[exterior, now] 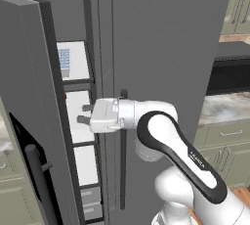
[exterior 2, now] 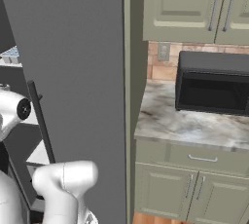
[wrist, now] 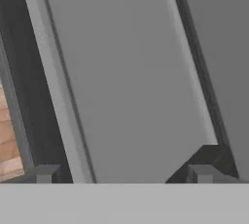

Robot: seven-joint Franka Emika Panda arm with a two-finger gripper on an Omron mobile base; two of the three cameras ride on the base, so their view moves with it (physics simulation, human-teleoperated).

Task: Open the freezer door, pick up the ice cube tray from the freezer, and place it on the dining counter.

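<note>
Kitchen cabinets and a marble counter (exterior 2: 194, 125) flank the grey fridge. Its freezer door (exterior: 24, 97) stands swung open beside the gripper (exterior: 85, 113), whose fingers are spread wide, holding nothing, at the freezer (exterior: 78, 121) opening before a white shelf (wrist: 131, 82). Above the gripper, the ice cube tray (exterior: 65, 58) lies on a higher shelf.

Words I can see
My arm (exterior: 195, 163) has tiny white letters on its black band, but they are too small to read.
</note>
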